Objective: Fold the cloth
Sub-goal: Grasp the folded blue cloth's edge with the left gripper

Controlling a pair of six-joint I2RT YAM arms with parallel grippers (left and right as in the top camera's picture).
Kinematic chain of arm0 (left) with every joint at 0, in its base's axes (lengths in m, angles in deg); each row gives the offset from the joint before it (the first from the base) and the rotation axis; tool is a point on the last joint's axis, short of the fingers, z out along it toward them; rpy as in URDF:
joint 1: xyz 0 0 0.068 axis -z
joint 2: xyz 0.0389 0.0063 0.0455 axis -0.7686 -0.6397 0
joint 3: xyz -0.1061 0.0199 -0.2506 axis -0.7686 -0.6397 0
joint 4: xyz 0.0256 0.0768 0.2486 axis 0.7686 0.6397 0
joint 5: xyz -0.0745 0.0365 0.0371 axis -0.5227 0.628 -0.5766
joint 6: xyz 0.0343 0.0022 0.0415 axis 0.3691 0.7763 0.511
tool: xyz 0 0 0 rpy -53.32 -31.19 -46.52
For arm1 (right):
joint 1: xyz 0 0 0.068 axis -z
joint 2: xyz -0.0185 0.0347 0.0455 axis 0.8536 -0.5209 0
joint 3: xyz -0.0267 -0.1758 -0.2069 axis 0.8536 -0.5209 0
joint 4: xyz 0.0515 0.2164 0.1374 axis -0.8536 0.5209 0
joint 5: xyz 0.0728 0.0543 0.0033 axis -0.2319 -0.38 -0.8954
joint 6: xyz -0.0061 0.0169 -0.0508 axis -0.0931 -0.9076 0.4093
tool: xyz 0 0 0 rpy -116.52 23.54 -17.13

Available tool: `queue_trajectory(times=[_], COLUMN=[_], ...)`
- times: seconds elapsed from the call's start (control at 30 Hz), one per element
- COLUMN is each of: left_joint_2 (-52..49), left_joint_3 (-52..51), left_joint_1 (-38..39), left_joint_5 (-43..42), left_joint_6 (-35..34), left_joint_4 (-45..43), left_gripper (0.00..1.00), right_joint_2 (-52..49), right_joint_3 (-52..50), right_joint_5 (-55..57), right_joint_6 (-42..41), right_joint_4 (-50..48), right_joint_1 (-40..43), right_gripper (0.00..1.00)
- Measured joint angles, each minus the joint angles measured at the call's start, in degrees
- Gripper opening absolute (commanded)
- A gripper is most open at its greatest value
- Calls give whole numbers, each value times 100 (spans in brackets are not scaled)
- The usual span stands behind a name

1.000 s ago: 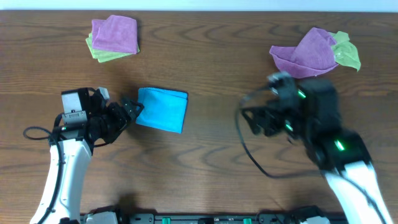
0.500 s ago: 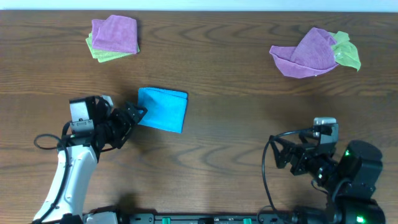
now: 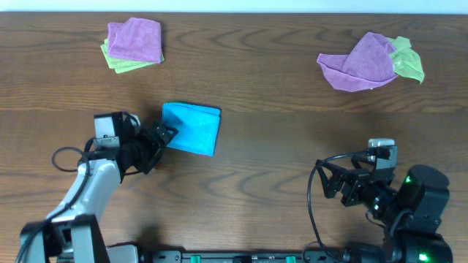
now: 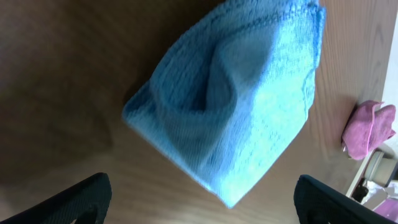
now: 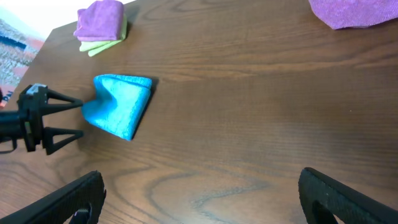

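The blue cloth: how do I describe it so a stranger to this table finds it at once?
On the dark wooden table, look left of the middle, right by the open left claw. There lies the cloth, folded small. It alone is sky-blue; the far stack and the far heap are purple and light green.

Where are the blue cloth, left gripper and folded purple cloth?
blue cloth (image 3: 191, 128), overhead view, middle of its top face.
left gripper (image 5: 81, 118), right wrist view, midway between its fingertips.
folded purple cloth (image 3: 134, 40), overhead view, centre of its top.
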Motion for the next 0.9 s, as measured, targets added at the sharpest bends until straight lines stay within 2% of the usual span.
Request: queue_trajectory(times=[0.43, 0.63, 0.67, 0.8, 0.83, 0.9], left_joint_2=[-605, -723, -743, -901, -968, -1104], left_joint_3=[-4, -2, 7, 35, 42, 50], left_joint_1=[153, 286, 319, 435, 476, 549], left_joint_5=[72, 129, 151, 192, 203, 247], left_joint_6=[-398, -573, -632, -723, -739, -798], left_joint_4=[-955, -1314, -1353, -1591, -1709, -1869], left_gripper=[95, 100, 94, 87, 73, 31], right_joint_2=[0, 0, 0, 0, 0, 0], right_joint_3=[0, 0, 0, 0, 0, 0], right_joint_5=[-13, -13, -13, -13, -13, -13], right_joint_6=[0, 0, 0, 2, 0, 0], right_joint_4=[0, 2, 0, 0, 2, 0], right_joint_1=[0, 0, 0, 0, 0, 0], right_gripper=[99, 99, 99, 99, 99, 99])
